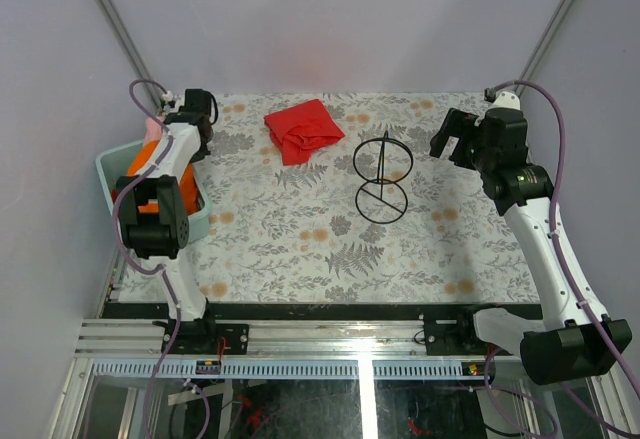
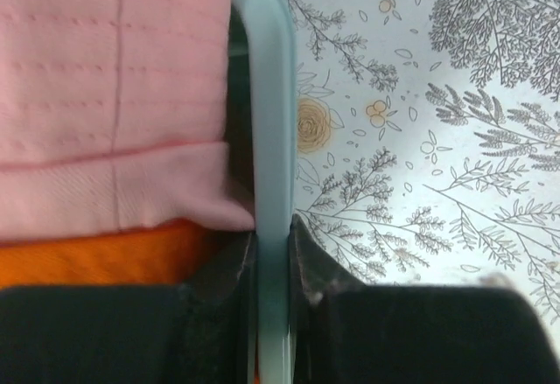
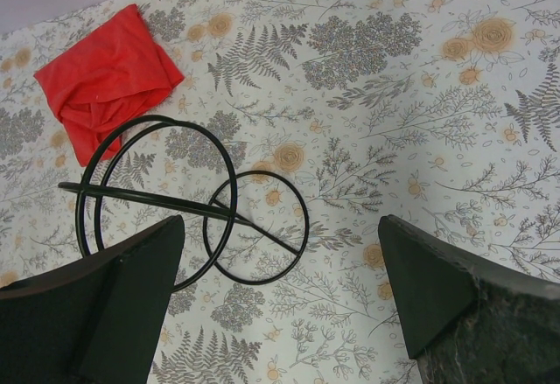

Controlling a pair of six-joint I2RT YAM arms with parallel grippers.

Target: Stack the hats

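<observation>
Soft pink fabric hat (image 2: 114, 95) and orange fabric hat (image 2: 96, 257) lie in the pale blue plastic bin (image 2: 269, 69) at the tabletop's (image 1: 300, 249) left edge. The left gripper (image 2: 273, 244) pinches the bin's wall, not a hat, so pulling up might tip the bin. The right gripper (image 3: 282, 226) hangs wide open near the far right corner.

**Item 1: pink hat** (image 2: 114, 95). Soft fabric with rows of fine stitching on the body and a plain woven band along its edge. It lies inside the teal bin (image 2: 271, 122), pressed close against the bin's wall. It fills the upper left of my left wrist view.

**Item 2: orange hat** (image 2: 96, 257). Soft fabric, plain colour. It lies in the same bin, touching the pink hat's edge. My left wrist view shows only a strip of it, so I cannot tell its shape or pose.
</observation>
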